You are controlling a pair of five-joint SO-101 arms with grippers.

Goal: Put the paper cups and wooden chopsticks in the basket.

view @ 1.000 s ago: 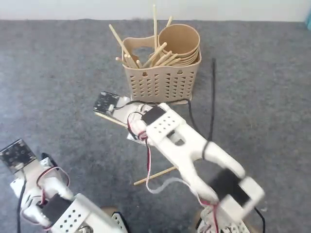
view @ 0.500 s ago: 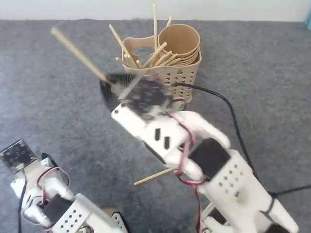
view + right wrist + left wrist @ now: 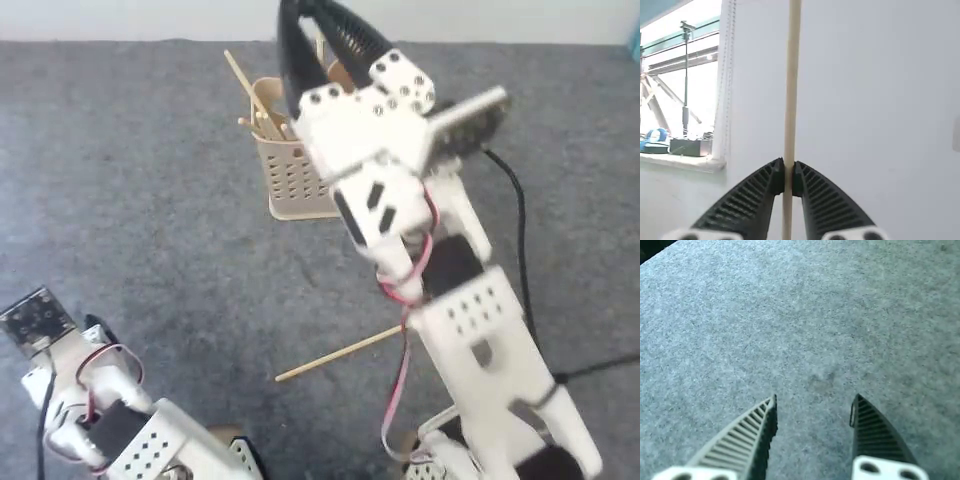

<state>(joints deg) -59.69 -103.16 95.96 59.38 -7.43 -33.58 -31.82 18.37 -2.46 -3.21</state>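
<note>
My right gripper [image 3: 788, 175] is shut on a wooden chopstick [image 3: 791, 75] that stands upright between its fingers. In the high view this gripper [image 3: 305, 18] is raised above the beige slotted basket [image 3: 285, 170] at the back of the table. Several chopsticks [image 3: 250, 92] lean out of the basket, and a sliver of a brown paper cup [image 3: 337, 72] shows behind the arm. One more chopstick [image 3: 340, 355] lies on the grey carpet in front. My left gripper [image 3: 812, 407] hangs open over bare carpet, holding nothing.
The left arm [image 3: 70, 380] sits at the front left corner. A black cable [image 3: 520, 240] runs along the right arm's side. Grey carpet [image 3: 130, 200] covers the whole table, with open room to the left of the basket.
The right arm has lifted the chopstick off the carpet and swung up and back until it stands over the basket. The left arm has stayed still.
</note>
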